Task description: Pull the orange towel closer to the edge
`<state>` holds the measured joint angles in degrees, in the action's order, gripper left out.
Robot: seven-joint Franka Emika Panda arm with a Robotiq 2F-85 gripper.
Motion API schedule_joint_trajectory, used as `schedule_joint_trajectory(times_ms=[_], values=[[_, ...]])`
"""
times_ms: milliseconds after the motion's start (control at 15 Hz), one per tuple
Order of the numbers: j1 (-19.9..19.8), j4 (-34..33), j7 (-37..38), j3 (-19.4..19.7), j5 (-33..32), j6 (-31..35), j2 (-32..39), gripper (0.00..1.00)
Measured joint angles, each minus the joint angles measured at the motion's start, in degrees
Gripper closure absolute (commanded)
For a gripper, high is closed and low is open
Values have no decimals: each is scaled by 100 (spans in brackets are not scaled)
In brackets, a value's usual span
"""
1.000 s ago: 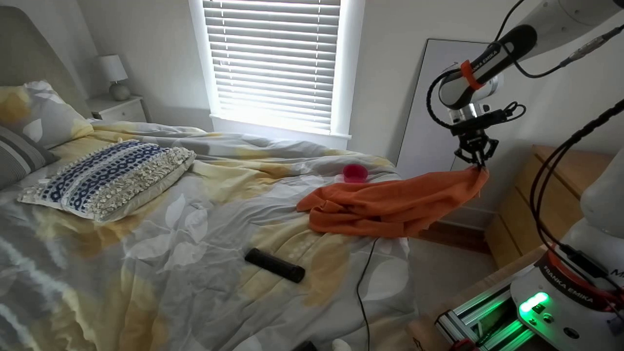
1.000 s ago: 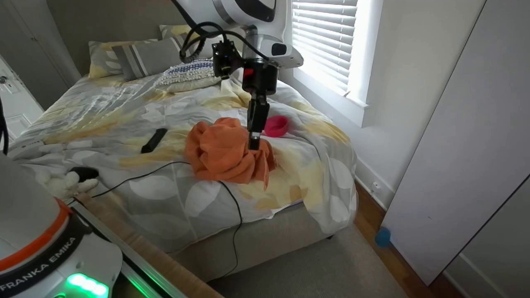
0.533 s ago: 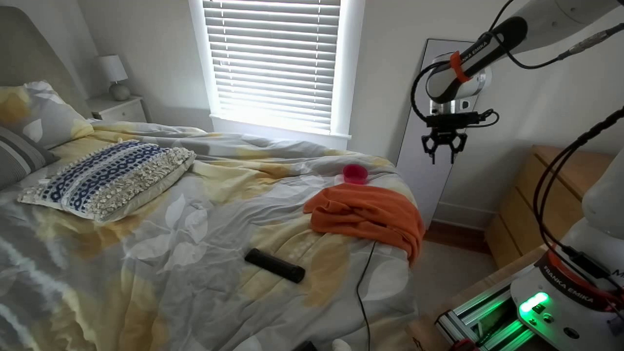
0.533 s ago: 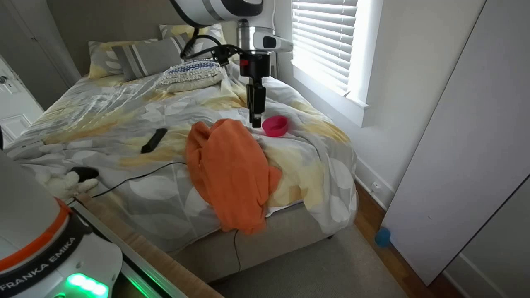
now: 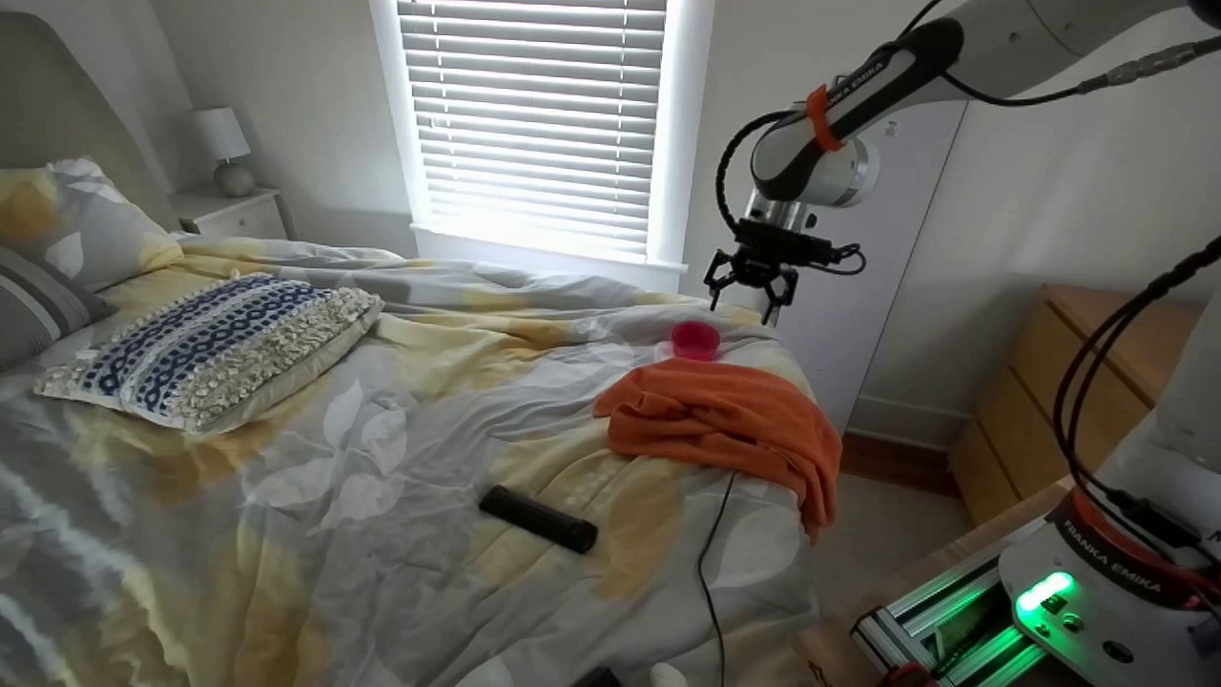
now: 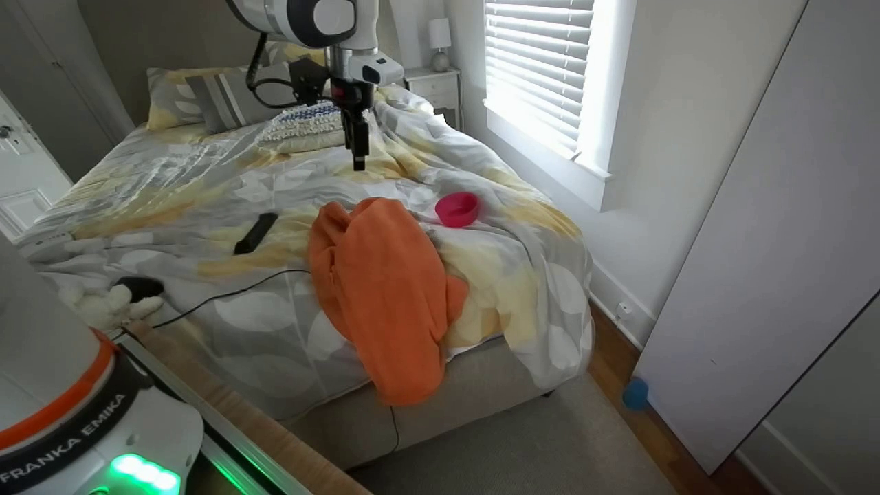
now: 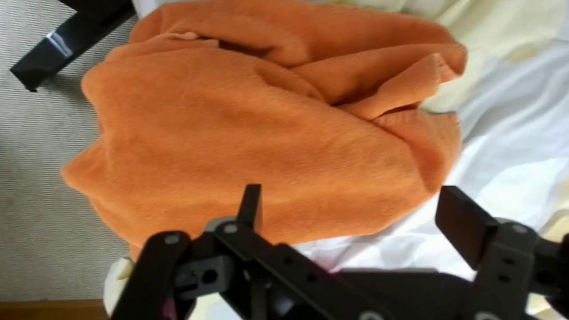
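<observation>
Far left in an exterior view there's a striped pillow [image 5: 43, 310], then a fringed pillow [image 5: 215, 353] lying on the bed [image 5: 429, 496], with a lamp [image 5: 221, 134] on a nightstand [image 5: 238, 224] behind it. Blinds [image 5: 539, 124] are down in the middle, and a black bar [image 5: 538, 520] lies on the bed too. Next comes the bowl [image 5: 695, 341], just beside the towel [image 5: 725, 410]. The towel's bunched up at the foot of the bed, part of it hanging over the edge [image 6: 473, 347], you can see that in both exterior views. A cord [image 5: 701, 563] runs across the bed to it. The gripper [image 5: 741, 311] hangs in the air over the bed, jaws spread wide, clear of the towel; the wrist view has the towel out past the fingers [image 7: 464, 226]. Further right it's a dresser [image 5: 1030, 401], then the base [image 5: 1107, 606] with its green light [image 5: 1045, 593].
</observation>
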<state>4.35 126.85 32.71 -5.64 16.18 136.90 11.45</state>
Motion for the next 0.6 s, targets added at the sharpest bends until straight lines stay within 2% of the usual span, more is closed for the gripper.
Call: schedule_joint_trajectory(times_ms=[200, 600], values=[[153, -134, -112, -77, 51, 126, 5, 0], [169, -207, -275, -39, -26, -59, -242, 0]])
